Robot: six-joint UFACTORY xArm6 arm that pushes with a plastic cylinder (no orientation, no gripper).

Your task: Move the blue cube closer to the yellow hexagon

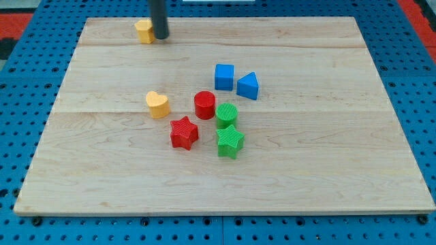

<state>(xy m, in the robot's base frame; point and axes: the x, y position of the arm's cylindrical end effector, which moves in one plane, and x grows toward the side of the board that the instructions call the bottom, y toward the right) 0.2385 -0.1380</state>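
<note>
Rod [159,17] comes down from the view's top edge, dark and straight. No jaws on this arm, so nothing to call open or closed; the rod simply ends in my tip [161,38]. Tip sits on the board [102,170] near its top edge, left of centre. Yellow hexagon [144,31] lies just beside the tip, on the view's left of it; touching or a hair apart, cannot tell.

Blue cube [224,76] sits well apart from both, down and to the view's right, near the middle of the board. Blue triangle [248,86] is just beside the cube on its right, slightly lower; the two look close to touching.

Below the blue pair, a loose cluster. Red cylinder [204,105] stands lower left of the cube. Green cylinder [227,114] is just right of the red one and a little lower. Green star [230,141] lies directly under the green cylinder, apparently touching it. Red star [184,133] lies lower left of the red cylinder, close by. Yellow heart [157,105] sits alone to the left of the red cylinder, near but apart.

Between cube and hexagon the wood is bare: no block lies on the straight line joining them. Heart and red cylinder lie below that line. Triangle sits on the cube's far side from the hexagon.

Board rests on a blue pegboard [27,75]; a red surface [20,13] shows at the top corners.
</note>
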